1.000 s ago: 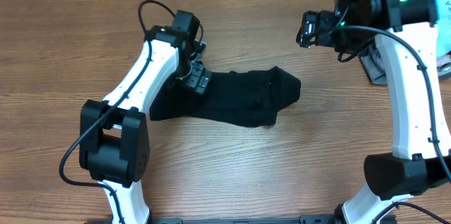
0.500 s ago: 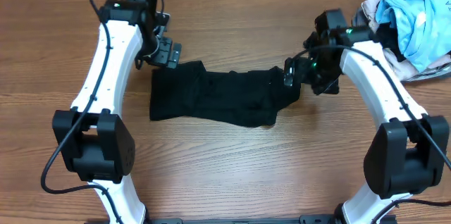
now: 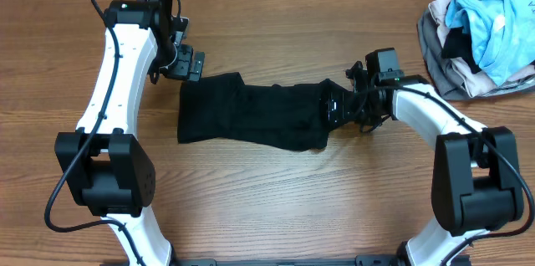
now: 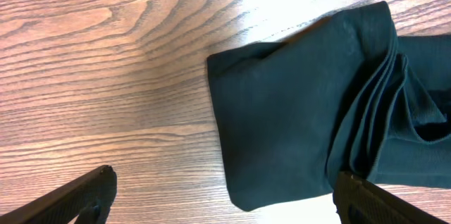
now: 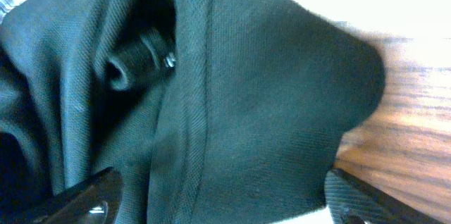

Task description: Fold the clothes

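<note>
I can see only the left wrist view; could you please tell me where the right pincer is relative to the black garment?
Observer: The right pincer is at the right end of the black garment, jaws wide with fabric between them, not closed on it.
Operator: Thank you. How does the whole garment lie?
Observer: As one long strip running left to right, rumpled at its right end.
Operator: Is anything else nearby?
Observer: A pile of light-blue, grey and beige clothes sits at the far right, apart from the garment.
</note>
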Motion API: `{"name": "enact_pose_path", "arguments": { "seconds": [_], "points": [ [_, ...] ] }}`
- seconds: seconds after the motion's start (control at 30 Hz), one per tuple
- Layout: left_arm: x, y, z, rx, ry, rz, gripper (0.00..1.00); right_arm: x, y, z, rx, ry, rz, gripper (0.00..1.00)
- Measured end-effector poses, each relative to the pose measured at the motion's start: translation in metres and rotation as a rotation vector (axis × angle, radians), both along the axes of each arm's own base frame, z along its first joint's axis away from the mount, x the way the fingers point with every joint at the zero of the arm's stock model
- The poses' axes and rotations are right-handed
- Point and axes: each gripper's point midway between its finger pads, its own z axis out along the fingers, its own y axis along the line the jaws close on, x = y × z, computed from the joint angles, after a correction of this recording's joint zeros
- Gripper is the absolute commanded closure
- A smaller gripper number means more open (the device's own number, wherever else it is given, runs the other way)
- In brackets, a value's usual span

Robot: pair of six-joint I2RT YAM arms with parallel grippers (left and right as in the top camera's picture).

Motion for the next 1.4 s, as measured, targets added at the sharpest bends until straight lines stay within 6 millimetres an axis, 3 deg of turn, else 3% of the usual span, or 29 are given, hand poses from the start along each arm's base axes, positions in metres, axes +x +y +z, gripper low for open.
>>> {"name": "enact_pose_path", "arguments": {
  "seconds": [0.1, 0.27, 0.37, 0.5, 0.67, 0.83, 1.0, 1.1, 1.2, 1.4],
  "points": [
    [-0.001, 0.000, 0.000, 0.000, 0.003, 0.000, 0.00, 0.005, 0.003, -0.001, 0.022, -0.050, -0.005, 0.25],
    [-0.001, 0.000, 0.000, 0.000, 0.003, 0.000, 0.01, -0.001, 0.004, -0.007, 0.044, -0.041, -0.032, 0.79],
    [-0.001, 0.000, 0.000, 0.000, 0.006, 0.000, 0.00, -0.009, 0.002, -0.014, 0.045, -0.003, -0.053, 0.96],
    [-0.001, 0.000, 0.000, 0.000, 0.006, 0.000, 0.00, -0.014, -0.004, -0.014, 0.061, 0.038, -0.089, 0.96],
    [0.000, 0.001, 0.000, 0.000, -0.002, 0.003, 0.00, -0.014, -0.036, 0.000, 0.104, 0.111, -0.176, 0.96],
    [0.004, 0.005, 0.001, -0.002, -0.017, 0.013, 0.00, -0.005, -0.064, 0.046, 0.128, 0.079, -0.196, 0.96],
    [0.007, 0.018, 0.002, -0.004, -0.029, 0.044, 0.00, 0.002, -0.065, 0.102, 0.118, 0.013, -0.124, 0.96],
    [0.008, 0.028, 0.002, -0.004, -0.033, 0.068, 0.00, 0.007, -0.056, 0.129, 0.110, -0.022, -0.068, 0.96],
    [0.011, 0.035, 0.002, -0.004, -0.045, 0.084, 0.00, 0.010, -0.032, 0.149, 0.107, -0.060, 0.010, 0.96],
    [0.018, 0.047, 0.004, -0.008, -0.076, 0.110, 0.00, 0.001, 0.058, 0.161, 0.119, -0.131, 0.219, 0.96]
  ]
}}
